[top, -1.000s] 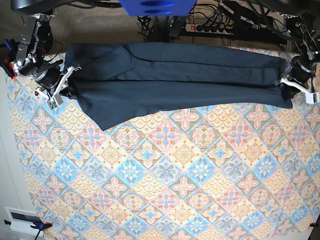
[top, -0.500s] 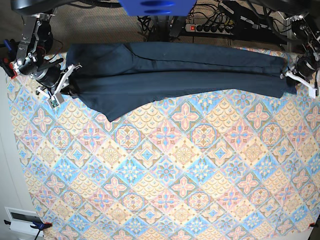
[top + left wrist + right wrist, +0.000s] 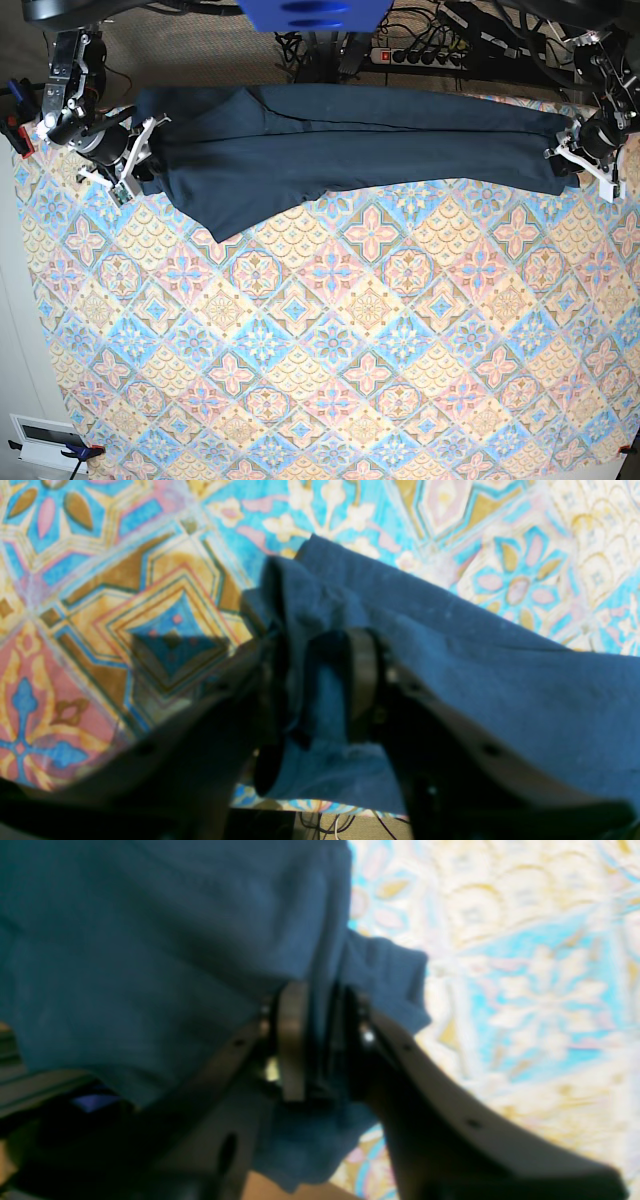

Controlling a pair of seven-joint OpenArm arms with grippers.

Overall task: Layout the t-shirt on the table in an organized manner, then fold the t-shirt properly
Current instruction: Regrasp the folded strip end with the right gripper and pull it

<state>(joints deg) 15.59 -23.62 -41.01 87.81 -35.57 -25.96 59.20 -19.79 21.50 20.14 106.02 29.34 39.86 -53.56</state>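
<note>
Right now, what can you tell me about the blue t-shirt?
The t-shirt is plain dark navy, made of soft-looking cloth. It lies stretched into a long, folded band along the far edge of the table, with creases running along its length and one loose corner drooping toward the middle. Each end sits between the parted jaws of a tool: the left tool at one end, the right tool at the other.

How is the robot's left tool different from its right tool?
The left tool sits at the t-shirt's square end; the right tool is beside the slanting end. The left one's jaws stand wider apart in the wrist views than the right one's. Both have cloth between their jaws.
</note>
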